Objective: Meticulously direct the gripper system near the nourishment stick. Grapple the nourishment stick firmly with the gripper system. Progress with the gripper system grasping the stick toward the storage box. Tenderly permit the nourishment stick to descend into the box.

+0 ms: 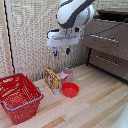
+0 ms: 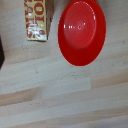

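The snack packet [image 1: 51, 80], yellow-orange with red print and a whitish end, stands on the wooden table between the red basket [image 1: 20, 97] and the pink cup [image 1: 67, 75]. In the wrist view the packet [image 2: 38, 21] lies beside the red bowl [image 2: 81, 33]. My gripper [image 1: 61, 52] hangs high above the packet and bowl, its two blue-tipped fingers [image 1: 55, 53] apart and holding nothing. The fingers do not show in the wrist view.
A small red bowl [image 1: 70, 90] sits in front of the pink cup, close to the packet. A wooden drawer unit [image 1: 107, 47] stands at the exterior view's right. A pale curtain hangs behind.
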Available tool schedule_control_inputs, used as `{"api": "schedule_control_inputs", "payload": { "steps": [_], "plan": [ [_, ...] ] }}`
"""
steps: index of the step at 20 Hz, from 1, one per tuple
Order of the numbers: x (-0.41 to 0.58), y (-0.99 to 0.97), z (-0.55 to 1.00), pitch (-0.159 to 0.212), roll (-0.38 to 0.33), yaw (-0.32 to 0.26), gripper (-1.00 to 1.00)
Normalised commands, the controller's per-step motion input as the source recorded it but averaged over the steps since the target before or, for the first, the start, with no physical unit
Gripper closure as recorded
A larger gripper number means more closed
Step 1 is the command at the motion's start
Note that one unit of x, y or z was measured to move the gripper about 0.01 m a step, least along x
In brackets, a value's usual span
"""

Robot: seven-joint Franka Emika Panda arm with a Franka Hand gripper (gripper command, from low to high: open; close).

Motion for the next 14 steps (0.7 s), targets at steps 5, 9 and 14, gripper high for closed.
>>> {"api": "schedule_control_inputs", "payload": {
  "steps": [5, 9, 14],
  "plan": [
    [0.641, 0.43, -0.22, 0.013, -0.06, -0.021, -1.0],
    [0.647, 0.46, -0.24, 0.035, -0.077, -0.015, -1.0],
    [0.629, 0.32, -0.24, 0.104, -0.113, -0.003, -1.0]
  ]
}}
